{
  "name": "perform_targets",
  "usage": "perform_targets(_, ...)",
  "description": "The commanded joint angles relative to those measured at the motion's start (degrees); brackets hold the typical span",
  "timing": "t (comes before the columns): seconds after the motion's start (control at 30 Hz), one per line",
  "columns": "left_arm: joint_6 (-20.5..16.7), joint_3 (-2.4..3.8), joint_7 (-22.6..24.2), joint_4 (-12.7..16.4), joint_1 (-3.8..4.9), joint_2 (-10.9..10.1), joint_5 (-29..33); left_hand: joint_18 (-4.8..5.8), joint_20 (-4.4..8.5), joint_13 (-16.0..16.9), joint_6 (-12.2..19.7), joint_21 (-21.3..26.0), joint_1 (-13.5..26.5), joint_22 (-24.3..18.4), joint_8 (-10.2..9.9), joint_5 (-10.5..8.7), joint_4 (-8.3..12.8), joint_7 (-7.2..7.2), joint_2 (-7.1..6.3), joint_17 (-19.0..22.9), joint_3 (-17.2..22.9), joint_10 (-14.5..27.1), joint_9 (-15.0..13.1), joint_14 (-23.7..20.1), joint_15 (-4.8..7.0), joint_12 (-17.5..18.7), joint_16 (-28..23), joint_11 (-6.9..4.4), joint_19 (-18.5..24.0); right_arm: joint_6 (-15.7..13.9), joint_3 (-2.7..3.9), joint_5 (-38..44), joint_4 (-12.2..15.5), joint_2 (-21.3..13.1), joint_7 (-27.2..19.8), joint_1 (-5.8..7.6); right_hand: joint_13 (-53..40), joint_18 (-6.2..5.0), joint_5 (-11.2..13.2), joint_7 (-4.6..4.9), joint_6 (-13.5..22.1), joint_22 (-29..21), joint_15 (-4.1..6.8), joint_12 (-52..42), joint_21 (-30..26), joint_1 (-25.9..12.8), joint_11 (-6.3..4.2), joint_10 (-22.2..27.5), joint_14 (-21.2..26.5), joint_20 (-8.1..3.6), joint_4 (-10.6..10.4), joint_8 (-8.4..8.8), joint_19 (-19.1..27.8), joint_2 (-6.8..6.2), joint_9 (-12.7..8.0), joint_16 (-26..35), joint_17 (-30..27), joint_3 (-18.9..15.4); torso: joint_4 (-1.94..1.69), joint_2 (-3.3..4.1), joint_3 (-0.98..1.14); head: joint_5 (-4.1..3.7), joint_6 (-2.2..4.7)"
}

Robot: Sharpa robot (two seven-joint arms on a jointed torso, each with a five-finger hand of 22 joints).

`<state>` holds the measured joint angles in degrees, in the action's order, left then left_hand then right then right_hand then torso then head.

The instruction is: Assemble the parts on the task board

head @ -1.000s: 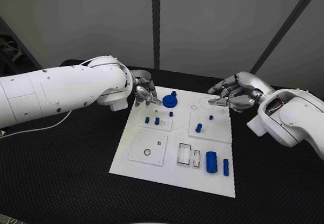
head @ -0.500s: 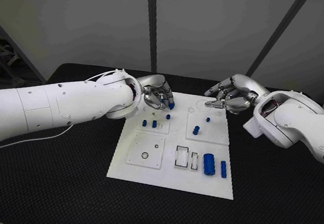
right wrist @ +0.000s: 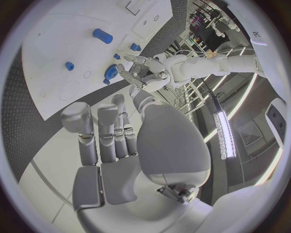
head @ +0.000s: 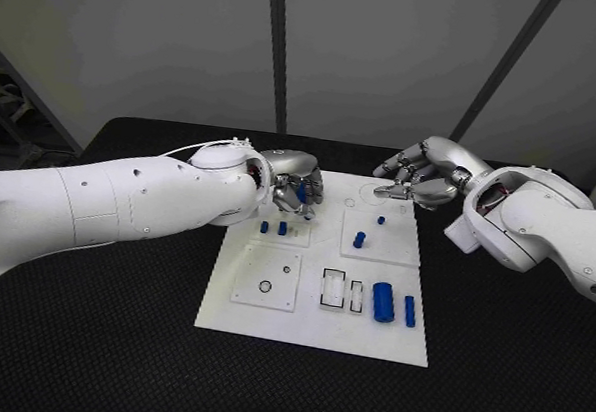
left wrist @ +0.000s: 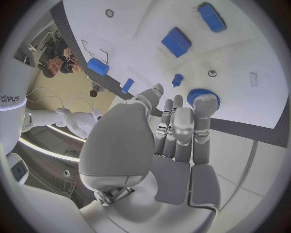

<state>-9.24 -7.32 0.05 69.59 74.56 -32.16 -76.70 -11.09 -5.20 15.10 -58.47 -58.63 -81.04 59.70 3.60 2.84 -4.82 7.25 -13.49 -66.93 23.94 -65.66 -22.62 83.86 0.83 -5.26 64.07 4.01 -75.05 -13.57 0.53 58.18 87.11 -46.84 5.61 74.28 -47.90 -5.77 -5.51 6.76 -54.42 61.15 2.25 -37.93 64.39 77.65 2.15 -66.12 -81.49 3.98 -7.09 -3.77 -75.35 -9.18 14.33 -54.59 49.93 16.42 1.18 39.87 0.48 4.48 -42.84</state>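
Observation:
The white task board [head: 318,314] lies in the middle of the black table. My left hand [head: 294,180] hovers over its far left corner, fingers curled down, one fingertip [left wrist: 205,104] lying on the blue round knurled part [left wrist: 195,95]; the thumb stands apart and I see no grip. In the right wrist view the same part [right wrist: 110,74] sits beside the left hand [right wrist: 142,73]. My right hand [head: 418,174] hangs over the board's far right corner, fingers loosely apart, holding nothing. Two short blue pegs [head: 272,227] and another peg [head: 360,239] stand in the board.
A thick blue cylinder [head: 385,301] and a slimmer one [head: 410,310] lie at the board's near right, beside two rectangular slots [head: 335,287]. A small blue peg [head: 381,219] stands further back. Black table [head: 81,322] surrounds the board.
My left hand has moved from beside the blue round part to over it, hiding it in the head view. The right hand has hardly moved.

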Motion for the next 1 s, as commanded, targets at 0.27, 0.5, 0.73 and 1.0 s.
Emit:
perform_targets(0.27, 2.19, -0.06, -1.23, -1.68, -0.02, 1.24, -5.72, 5.31, 0.78, -2.54, -0.16, -8.11, 0.31, 7.56, 0.16, -0.06, 0.03, -0.37, 0.08, -3.85, -0.08, 0.14, 2.11, 2.76, 0.97, 0.28, 5.61, -0.20, -3.64, 0.02, 0.04, 0.10, 0.14, 0.06, -0.55, 0.11, 0.03, -0.53, -0.36, 0.11, 0.33, 0.08, 0.04, -0.11, -0.15, -0.40, -0.14, 0.25, -0.38, 0.07, -0.29, 0.06, -0.31, -0.06, 0.08, 0.18, 0.10, 0.03, -0.02, 0.00, 0.04, -0.07, -0.08)
perform_targets(0.5, 3.85, -0.08, -1.82, -2.70, -0.14, 2.04, -5.98, 5.51, 1.02, -3.32, -0.30, -9.25, -0.14, 8.65, 0.26, -0.05, 0.23, -0.42, 0.69, -3.84, 0.39, 0.16, 2.72, 2.81, 1.17, 0.20, 5.87, -0.25, -4.05, 0.03, 0.04, 0.10, 0.16, 0.10, -0.55, 0.11, 0.03, -0.53, -0.36, 0.11, 0.33, 0.08, 0.04, -0.11, -0.15, -0.40, -0.14, 0.25, -0.38, 0.07, -0.29, 0.06, -0.31, -0.06, 0.08, 0.18, 0.10, 0.03, -0.05, 0.00, 0.03, -0.10, -0.13)
perform_targets(0.73, 5.12, -0.10, -1.97, -3.11, -0.44, 2.59, -6.02, 5.70, 1.06, -3.78, -0.58, -10.13, -0.46, 9.52, 0.36, -0.05, 0.44, -0.46, 1.11, -3.83, 0.77, -0.10, 3.06, 2.82, 1.16, 0.01, 6.04, -0.31, -4.35, 0.10, 0.04, 0.10, 0.14, 0.17, -0.55, 0.11, -0.07, -0.50, -0.46, 0.11, 0.31, 0.20, 0.05, -0.27, -0.07, -0.33, -0.15, 0.17, -0.43, 0.06, -0.27, 0.05, -0.41, -0.01, 0.09, 0.13, 0.22, 0.11, -0.05, -0.04, 0.01, -0.05, -0.35)
perform_targets(1.0, 5.92, -0.10, -2.14, -3.40, -0.64, 2.85, -6.03, 5.87, 0.99, -4.26, -0.91, -10.90, -0.81, 10.30, 0.44, 0.04, 0.72, -0.44, 1.60, -3.93, 1.30, -0.53, 3.44, 2.86, 1.00, -0.27, 6.37, -0.36, -4.57, 0.15, 0.04, 0.10, 0.11, 0.26, -0.56, 0.11, -0.07, -0.50, -0.46, 0.11, 0.31, 0.20, 0.05, -0.27, -0.07, -0.33, -0.15, 0.17, -0.43, 0.06, -0.27, 0.05, -0.41, -0.01, 0.09, 0.13, 0.22, 0.11, -0.12, -0.03, 0.03, -0.06, -0.42)
